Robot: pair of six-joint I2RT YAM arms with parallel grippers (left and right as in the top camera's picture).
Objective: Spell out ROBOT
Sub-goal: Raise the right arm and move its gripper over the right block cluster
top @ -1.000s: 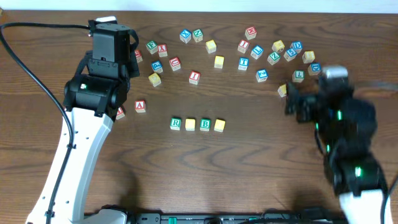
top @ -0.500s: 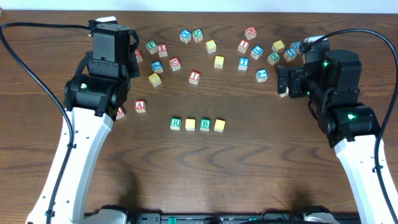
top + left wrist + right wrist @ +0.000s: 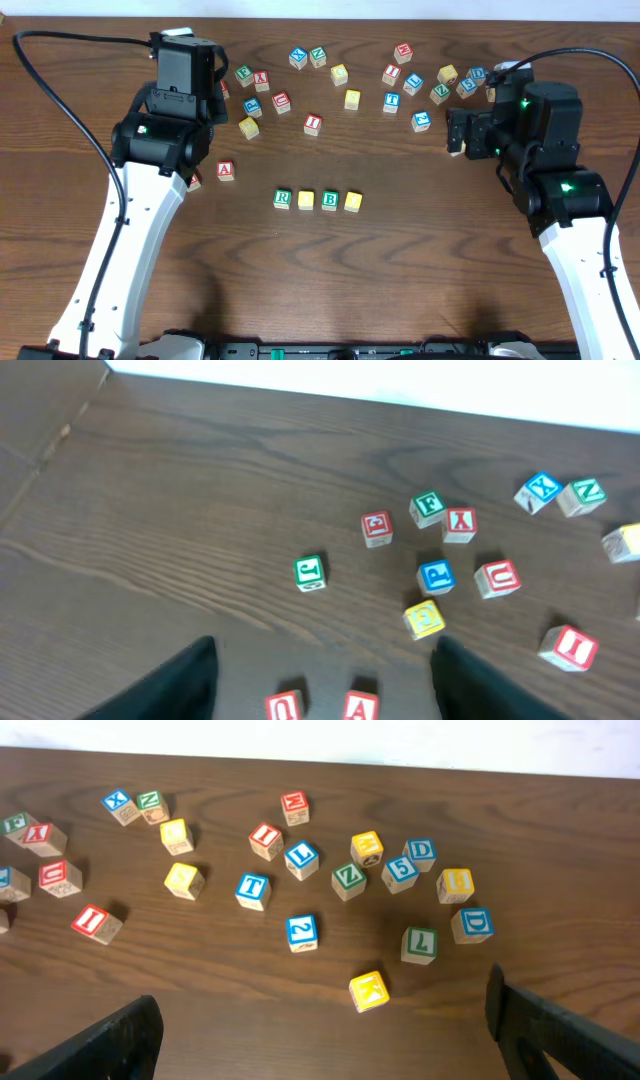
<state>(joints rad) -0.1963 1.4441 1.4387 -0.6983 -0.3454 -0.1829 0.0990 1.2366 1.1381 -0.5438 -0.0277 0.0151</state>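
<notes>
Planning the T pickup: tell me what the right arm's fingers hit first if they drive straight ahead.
Most likely the yellow K cube, lying just ahead between the open right fingers. Beyond it comes the blue 2 cube, then the blue T cube. The fingers' height is unclear.
</notes>
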